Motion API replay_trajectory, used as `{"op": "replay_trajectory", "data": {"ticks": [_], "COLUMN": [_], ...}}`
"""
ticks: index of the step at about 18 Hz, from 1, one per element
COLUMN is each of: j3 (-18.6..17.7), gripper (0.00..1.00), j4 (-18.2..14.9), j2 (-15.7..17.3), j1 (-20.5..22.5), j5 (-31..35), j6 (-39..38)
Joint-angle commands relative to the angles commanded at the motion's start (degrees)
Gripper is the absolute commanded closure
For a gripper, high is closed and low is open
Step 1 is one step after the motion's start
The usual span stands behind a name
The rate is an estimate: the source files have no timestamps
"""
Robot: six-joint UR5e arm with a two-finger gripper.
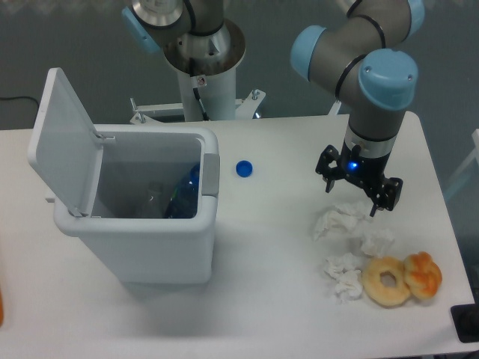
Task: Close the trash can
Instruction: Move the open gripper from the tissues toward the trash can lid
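The gripper (358, 196) hangs right of centre in the frame, its fingers spread and holding nothing — high above a crumpled white tissue (338, 221). More tissue scraps (343, 275) and a ring doughnut (387, 281) lie toward the lower right, a second orange pastry (423, 274) touching the doughnut. A blue bottle cap (243, 168) sits near centre. At left stands the trash can (153, 247) — its lid (61, 146) tilted up and open, a blue bottle (185, 196) inside.
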Motion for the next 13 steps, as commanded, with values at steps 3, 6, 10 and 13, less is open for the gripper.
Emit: {"op": "replay_trajectory", "data": {"ticks": [3, 6, 10, 13], "j3": [0.35, 0.44, -0.09, -0.53], "gripper": [0.00, 0.00, 0.00, 0.00], "j4": [-1.05, -2.01, -4.92, -4.75], "j2": [0.61, 1.23, 3.86, 5.62], "j1": [-0.09, -0.09, 1.58, 1.85], "j5": [0.00, -0.09, -0.44, -3.06], "j6": [0.00, -1.58, -4.38, -15.16]}}
